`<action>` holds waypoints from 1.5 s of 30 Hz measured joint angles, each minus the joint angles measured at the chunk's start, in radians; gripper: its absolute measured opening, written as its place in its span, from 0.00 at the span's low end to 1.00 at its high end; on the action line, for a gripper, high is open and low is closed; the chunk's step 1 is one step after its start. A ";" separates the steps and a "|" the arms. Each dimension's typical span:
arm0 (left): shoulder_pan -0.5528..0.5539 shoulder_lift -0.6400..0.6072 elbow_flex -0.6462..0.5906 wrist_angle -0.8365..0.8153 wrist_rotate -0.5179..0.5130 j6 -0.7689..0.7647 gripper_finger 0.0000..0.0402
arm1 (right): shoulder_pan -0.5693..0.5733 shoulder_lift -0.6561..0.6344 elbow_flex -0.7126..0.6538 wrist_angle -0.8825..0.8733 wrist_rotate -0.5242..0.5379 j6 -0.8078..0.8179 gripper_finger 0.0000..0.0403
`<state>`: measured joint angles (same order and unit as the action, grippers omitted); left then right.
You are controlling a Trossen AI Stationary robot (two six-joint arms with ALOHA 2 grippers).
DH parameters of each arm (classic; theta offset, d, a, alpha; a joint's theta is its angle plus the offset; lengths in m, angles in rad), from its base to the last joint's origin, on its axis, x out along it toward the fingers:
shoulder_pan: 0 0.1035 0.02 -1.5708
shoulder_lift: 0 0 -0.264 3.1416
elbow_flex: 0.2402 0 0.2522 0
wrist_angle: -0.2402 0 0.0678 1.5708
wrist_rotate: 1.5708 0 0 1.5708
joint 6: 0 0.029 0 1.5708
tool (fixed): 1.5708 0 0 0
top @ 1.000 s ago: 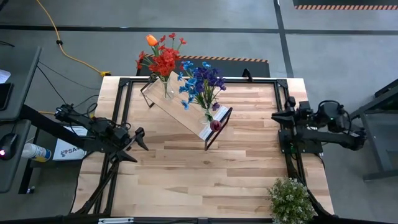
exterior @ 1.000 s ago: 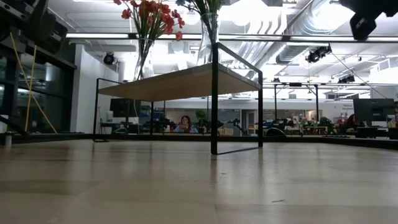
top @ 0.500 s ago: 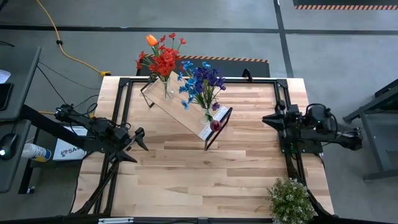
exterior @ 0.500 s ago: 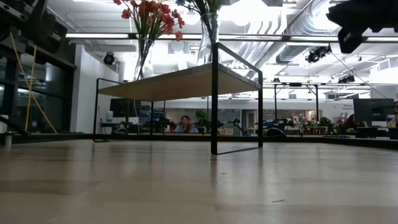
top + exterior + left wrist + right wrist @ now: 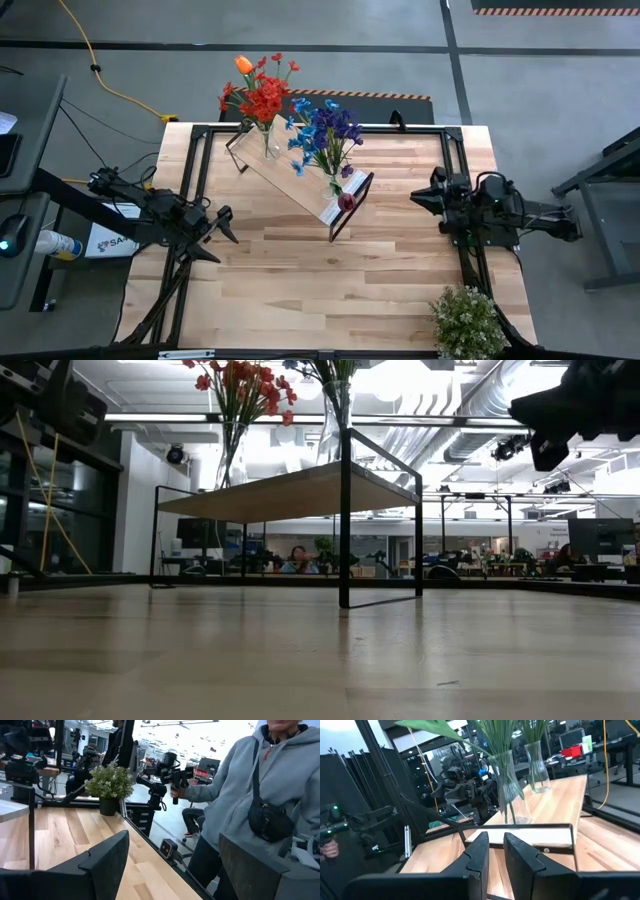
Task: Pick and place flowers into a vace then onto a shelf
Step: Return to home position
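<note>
— Red sprays (image 5: 262,98) and the orange tulip (image 5: 243,64): where are they?
— In a clear vase (image 5: 538,760) at the back end of the shelf (image 5: 290,178). The blue and purple blooms (image 5: 322,130) fill a second vase (image 5: 509,790) nearer its front end. A dark pink rose (image 5: 347,201) shows at the front end; whether it lies or stands I cannot tell.
— So what is left?
— Little, I judge. No flower lies on the tabletop (image 5: 330,285); only parking my arms remains.
— And your jaws?
— Left jaws spread wide, empty, at the tabletop's left edge. Right jaws drawn almost together, empty, over the right side, pointing at the shelf. A bushy plant (image 5: 466,320) sits at the front right corner.
</note>
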<state>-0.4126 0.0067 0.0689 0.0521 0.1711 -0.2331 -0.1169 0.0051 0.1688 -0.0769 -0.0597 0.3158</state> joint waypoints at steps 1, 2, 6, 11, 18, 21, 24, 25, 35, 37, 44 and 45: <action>0.000 0.000 0.000 -0.002 0.002 0.001 0.84 | 0.000 0.000 -0.011 0.010 -0.002 0.005 0.13; 0.000 0.000 0.000 -0.004 0.003 0.001 0.84 | 0.000 0.000 -0.022 0.023 -0.004 0.014 0.13; 0.000 0.000 0.000 -0.007 0.021 0.059 0.84 | 0.000 0.000 -0.059 0.094 -0.033 0.019 0.14; 0.000 0.000 0.001 -0.049 -0.002 0.125 0.84 | 0.000 0.000 -0.093 0.162 -0.055 0.007 0.13; 0.000 0.000 0.001 -0.153 -0.121 0.101 0.84 | 0.000 0.000 -0.100 0.164 -0.054 -0.013 0.12; 0.000 0.000 0.001 -0.176 -0.157 0.105 0.84 | 0.000 0.001 -0.100 0.142 -0.051 -0.028 0.13; 0.000 0.000 0.001 -0.174 -0.210 0.141 0.84 | 0.000 0.001 -0.100 0.118 -0.039 -0.026 0.14; 0.000 0.000 0.001 -0.175 -0.227 0.146 0.84 | 0.000 0.001 -0.100 0.119 -0.039 -0.028 0.14; 0.001 0.015 -0.014 -0.146 -0.258 0.159 0.84 | 0.000 0.001 -0.100 0.117 -0.027 -0.066 0.12; 0.001 0.023 -0.014 -0.145 -0.264 0.157 0.84 | 0.000 0.001 -0.100 0.112 -0.016 -0.074 0.12; 0.001 0.041 -0.015 -0.141 -0.297 0.152 0.84 | 0.000 0.001 -0.100 0.112 -0.025 -0.082 0.14; 0.001 0.041 -0.015 -0.141 -0.297 0.155 0.84 | 0.000 0.001 -0.100 0.112 -0.025 -0.082 0.14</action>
<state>-0.4114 0.0479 0.0540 -0.0887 -0.1262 -0.0783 -0.1169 0.0059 0.0692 0.0349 -0.0848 0.2337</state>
